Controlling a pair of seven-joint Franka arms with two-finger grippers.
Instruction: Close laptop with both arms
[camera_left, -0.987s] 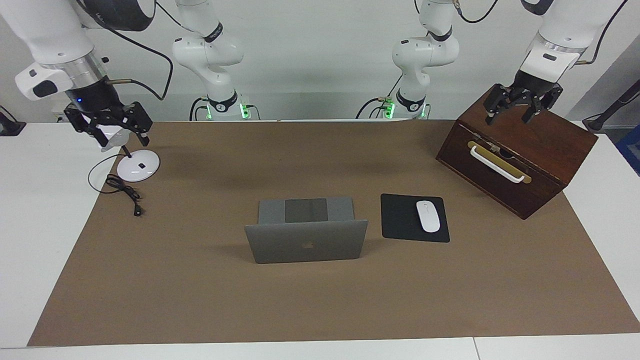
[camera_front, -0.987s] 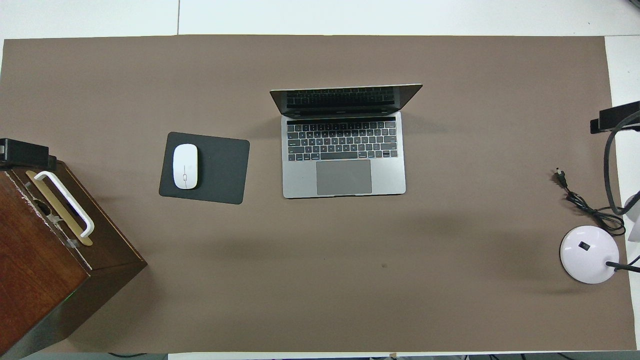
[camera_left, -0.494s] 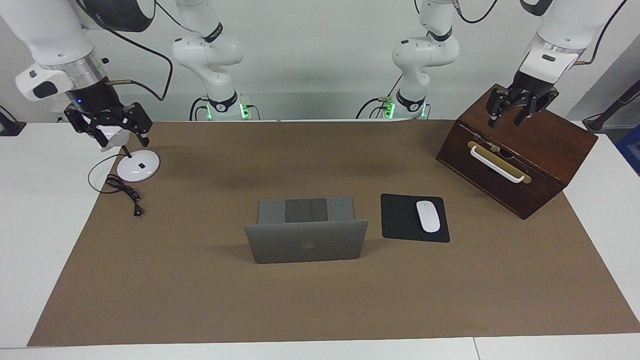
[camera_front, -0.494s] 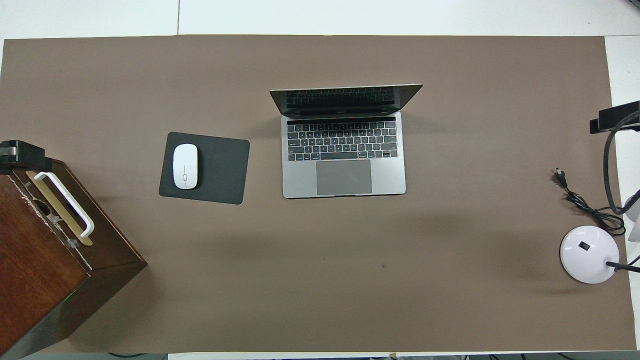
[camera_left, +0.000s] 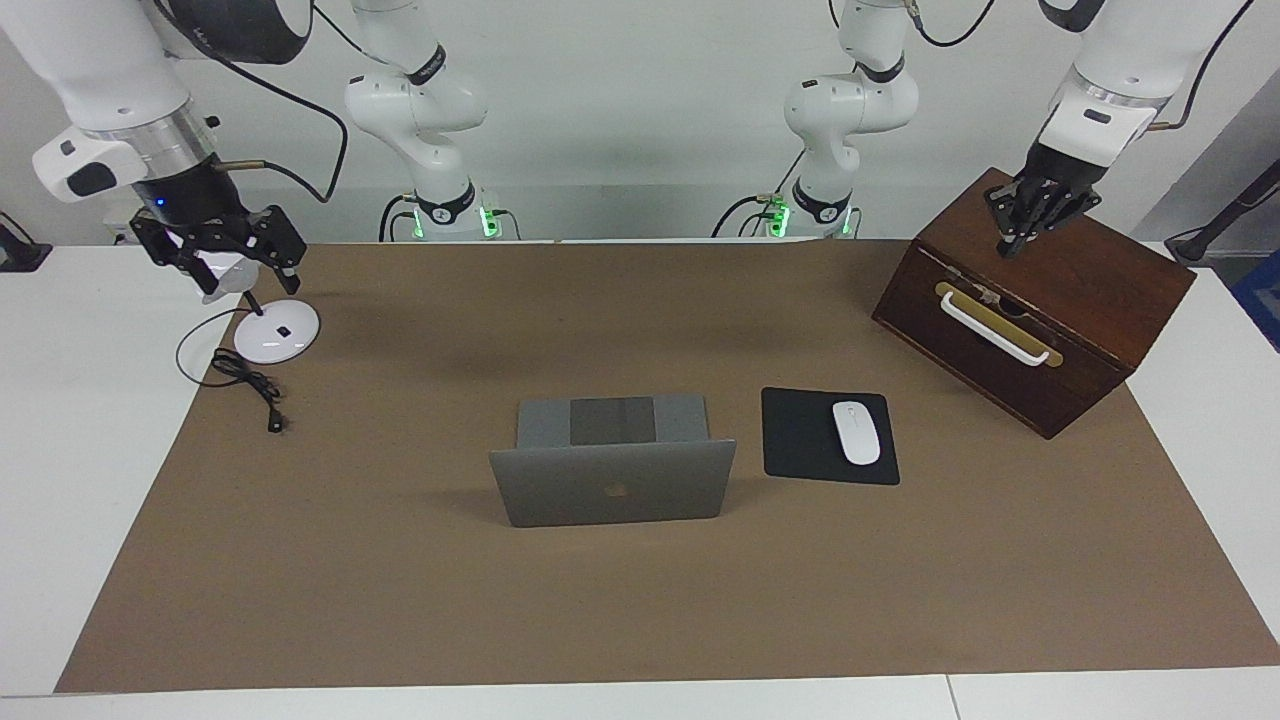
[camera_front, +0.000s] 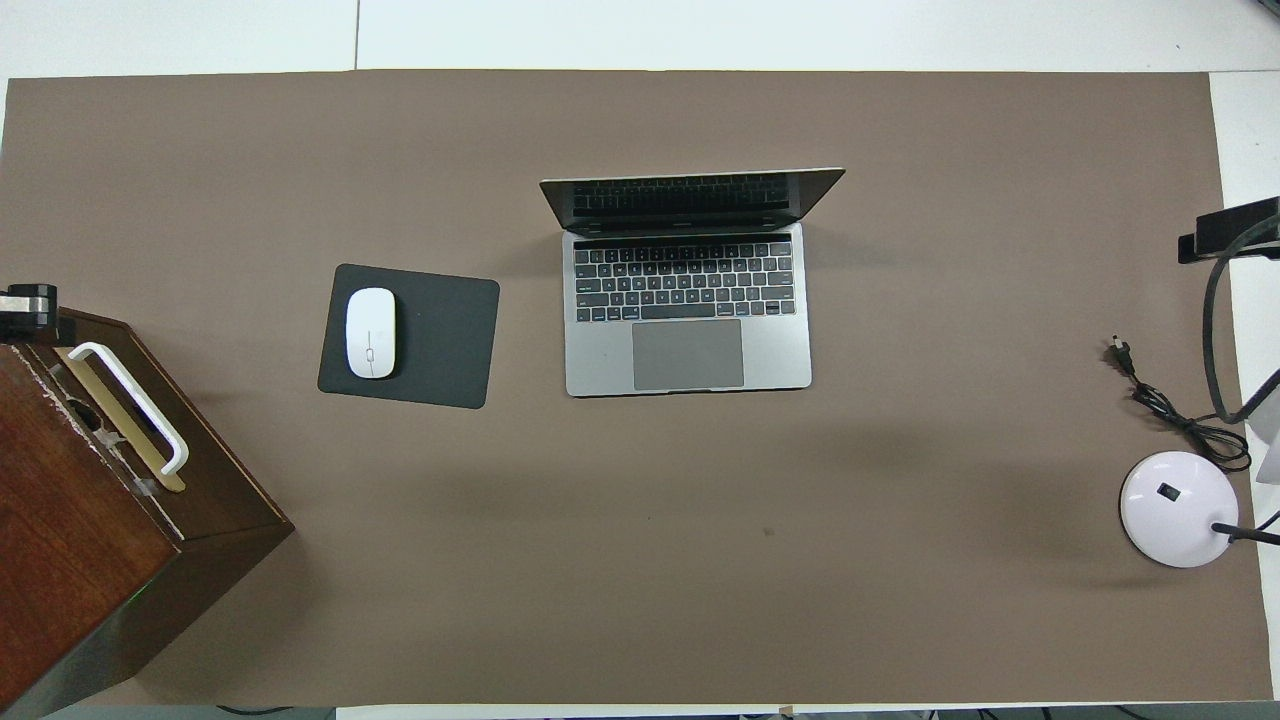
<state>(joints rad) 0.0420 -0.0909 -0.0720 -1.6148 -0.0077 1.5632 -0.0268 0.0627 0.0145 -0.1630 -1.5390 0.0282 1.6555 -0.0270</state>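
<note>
The silver-grey laptop (camera_left: 612, 482) stands open in the middle of the brown mat, its lid with the dark apple logo upright; the overhead view shows its keyboard and trackpad (camera_front: 688, 300). My left gripper (camera_left: 1012, 245) hangs over the top of the wooden box, fingers together and holding nothing; only its tip (camera_front: 28, 305) shows from overhead. My right gripper (camera_left: 225, 262) hangs open and empty over the desk lamp, and an edge of it (camera_front: 1228, 230) shows from overhead. Both grippers are well away from the laptop.
A black mouse pad (camera_left: 800, 440) with a white mouse (camera_left: 856, 432) lies beside the laptop, toward the left arm's end. A dark wooden box (camera_left: 1040, 310) with a white handle stands at that end. A white desk lamp (camera_left: 276, 331) with a loose cable lies at the right arm's end.
My left gripper's fingers have closed from wide open and it has shifted slightly over the box. My right gripper has barely moved. The laptop is unchanged.
</note>
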